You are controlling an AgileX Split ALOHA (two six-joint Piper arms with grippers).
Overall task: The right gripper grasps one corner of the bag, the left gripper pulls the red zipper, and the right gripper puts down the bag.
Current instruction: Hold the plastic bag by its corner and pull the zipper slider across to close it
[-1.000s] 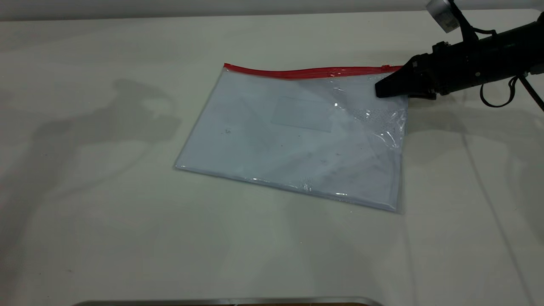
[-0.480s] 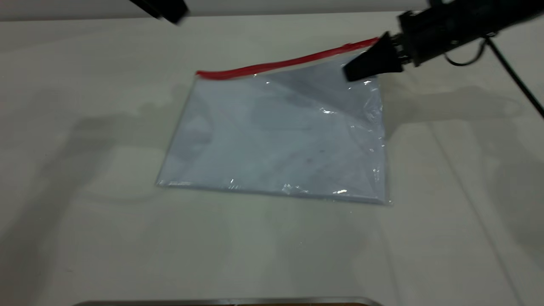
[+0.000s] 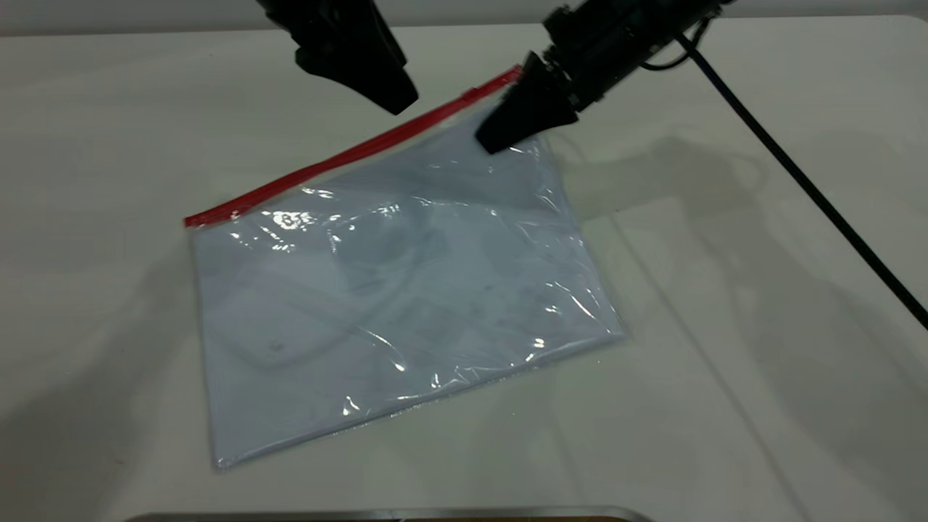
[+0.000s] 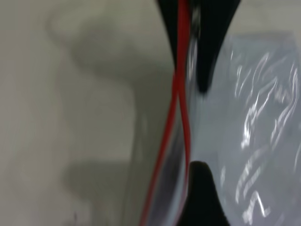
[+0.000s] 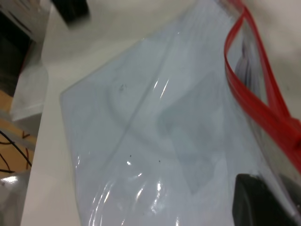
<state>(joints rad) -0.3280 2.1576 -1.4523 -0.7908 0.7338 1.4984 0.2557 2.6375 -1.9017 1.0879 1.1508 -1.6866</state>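
Note:
The bag (image 3: 406, 290), a clear pouch with white paper inside, lies slanted on the table with its far right corner lifted. The right gripper (image 3: 507, 130), with a long black cable, is shut on that corner just below the red zipper (image 3: 341, 156). Its finger (image 5: 263, 202) shows against the plastic. The zipper's two red strips stand apart in the right wrist view (image 5: 254, 99) and in the left wrist view (image 4: 178, 94). The left gripper (image 3: 388, 94) hovers just beyond the zipper, left of the right gripper. One of its fingers (image 4: 200, 197) lies beside the strip.
The right arm's black cable (image 3: 797, 181) runs across the table's right side. A metal edge (image 3: 391, 515) lies along the near border. In the right wrist view the table's edge (image 5: 44, 94) shows, with clutter beyond it.
The right gripper has risen and moved left with the bag's corner, swinging the bag round and lifting its zipper edge. The left gripper has come in from the far side to the zipper.

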